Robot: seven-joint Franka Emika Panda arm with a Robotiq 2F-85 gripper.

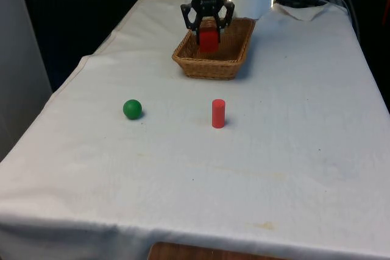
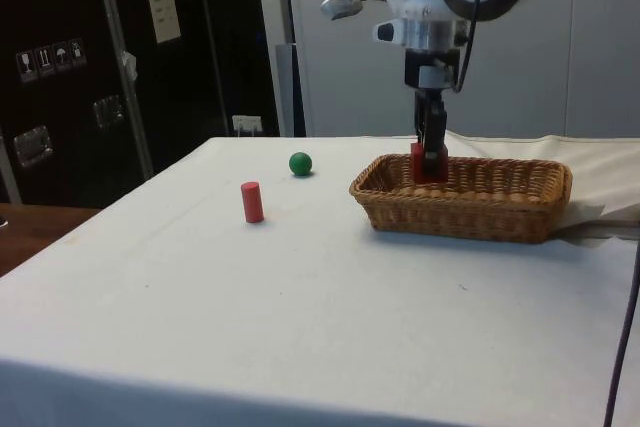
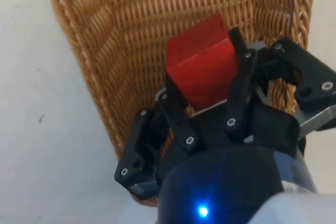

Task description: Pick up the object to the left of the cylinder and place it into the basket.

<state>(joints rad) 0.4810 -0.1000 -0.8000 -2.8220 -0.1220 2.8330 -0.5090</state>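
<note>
One red block [image 1: 208, 39] sits clamped in the claw [image 1: 208, 31] above the basket [image 1: 239, 59].

Red block [image 1: 208, 39] tilted in the end effector [image 1: 208, 30], low over the wicker basket [image 1: 237, 59].

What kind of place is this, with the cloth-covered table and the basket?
Probably a robotics lab or test room. A table under a white cloth holds only simple props: a wicker basket, a red cylinder and a green ball. Dark cabinets line the wall.
</note>
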